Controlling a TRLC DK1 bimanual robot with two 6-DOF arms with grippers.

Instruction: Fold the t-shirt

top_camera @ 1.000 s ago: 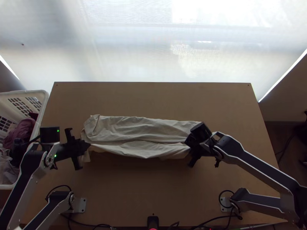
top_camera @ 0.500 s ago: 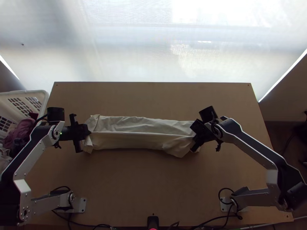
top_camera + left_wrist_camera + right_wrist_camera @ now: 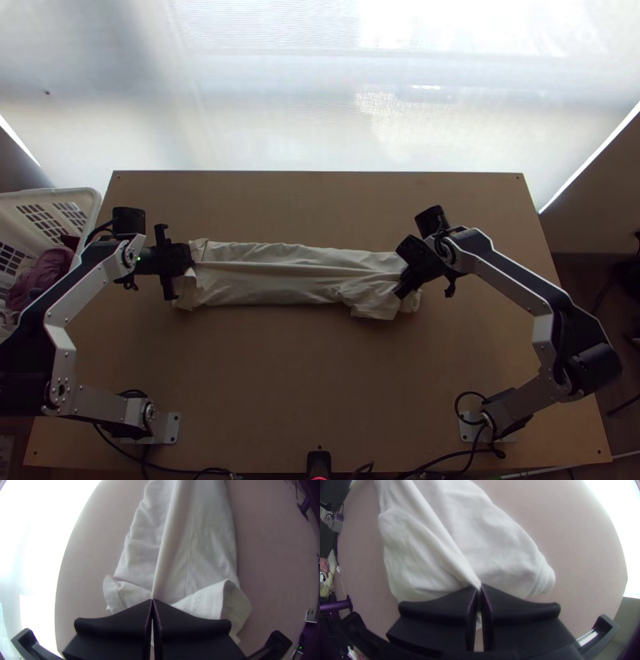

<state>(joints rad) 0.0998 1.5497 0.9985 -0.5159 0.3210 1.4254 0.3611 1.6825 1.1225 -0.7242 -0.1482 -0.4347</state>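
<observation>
1. Your bench (image 3: 320, 400) carries the work slightly beyond its middle, closer to the far edge than to the near one, and closer to the left edge than to the right.

2. The t-shirt (image 3: 280, 292) lies there as a long, narrow, creased strip. Its long axis runs nearly parallel to the bench's far edge, so the two hands sit at opposite ends of it.

3. Your left hand (image 3: 152, 600) is at the end toward the bench's left edge, fingers together on a pinch of cloth. Your right hand (image 3: 480, 585) is clamped on cloth at the end toward the right edge.

4. Between them runs a raised ridge (image 3: 296, 268), with the broader part of the strip on its near-edge side. I'd judge this as a lengthwise fold being made; move both hands together, square to that line, or the fold may skew.

5. Watch the bunched cloth (image 3: 372, 304) on the near-edge side by your right hand; it could leave a lump.

6. Smaller still, a turned-back flap (image 3: 203, 601) by your left hand and a stitched edge (image 3: 541, 576) by your right probably need straightening after release.
</observation>
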